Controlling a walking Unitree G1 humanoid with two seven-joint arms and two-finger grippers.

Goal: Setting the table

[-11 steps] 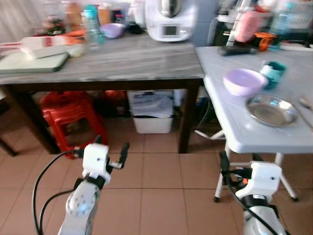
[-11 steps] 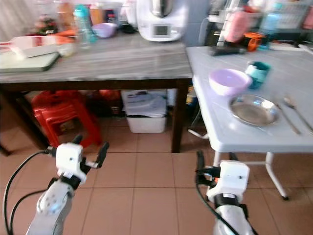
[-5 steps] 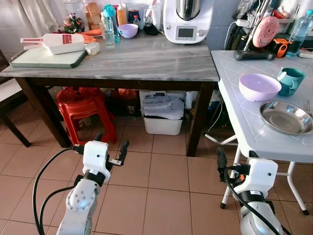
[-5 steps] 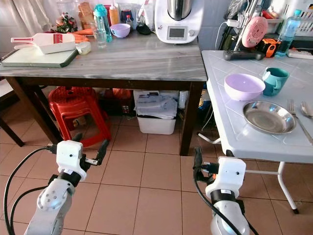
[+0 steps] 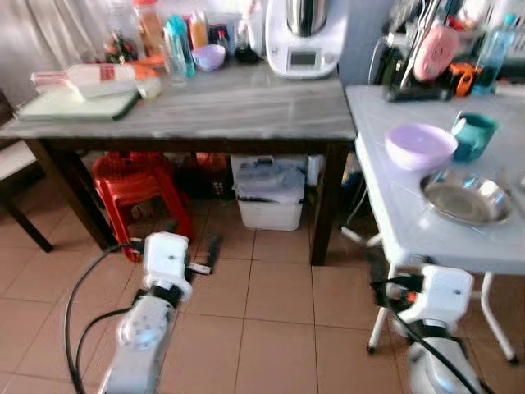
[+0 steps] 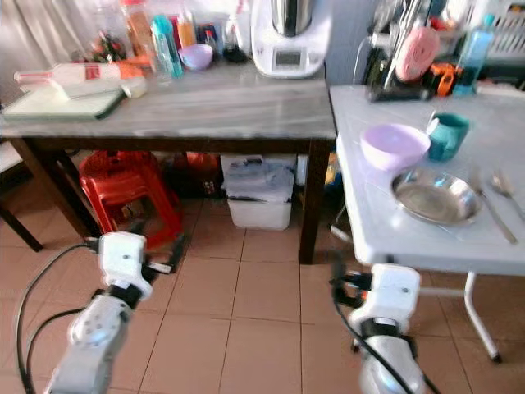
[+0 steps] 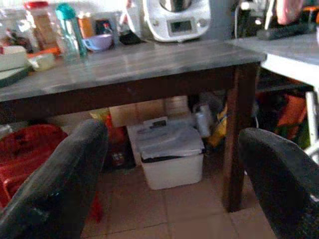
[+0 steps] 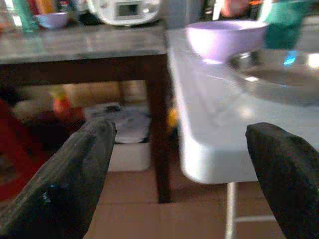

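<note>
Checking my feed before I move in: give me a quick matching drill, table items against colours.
Items:
1. bowl on the white table
2. mug
3. plate
4. stool under the wooden table

Colours:
A. red
B. silver metal
C. lilac
D. teal

Pairs: 1-C, 2-D, 3-B, 4-A

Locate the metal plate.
The metal plate lies on the white table at the robot's right, just in front of the purple bowl, left of the fork.
</note>
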